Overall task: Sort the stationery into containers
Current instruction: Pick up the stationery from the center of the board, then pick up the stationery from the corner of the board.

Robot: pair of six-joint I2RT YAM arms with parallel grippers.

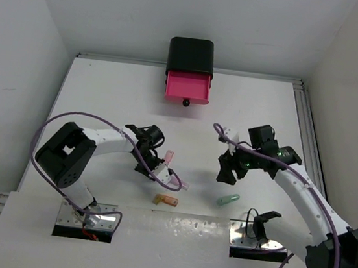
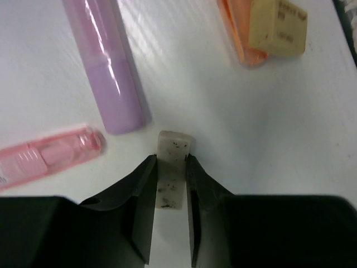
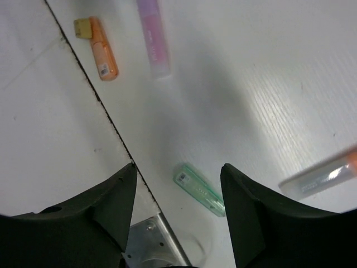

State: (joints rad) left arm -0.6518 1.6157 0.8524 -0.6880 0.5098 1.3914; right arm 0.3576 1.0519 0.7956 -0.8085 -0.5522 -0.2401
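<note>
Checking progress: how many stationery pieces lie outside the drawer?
7: whitish eraser between the left gripper's jaws; pink stick, purple stick beside it; orange stick touching beige piece; green stick by the seam; orange-tipped stick, right wrist view only. Others may be hidden.

Pink drawer (image 1: 187, 88) open; green stick (image 1: 228, 199) right of orange stick (image 1: 167, 200).

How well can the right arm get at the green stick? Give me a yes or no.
Probably yes. The right gripper hangs open almost over the green stick, which lies alone on the table, with nothing touching it or in between.
</note>
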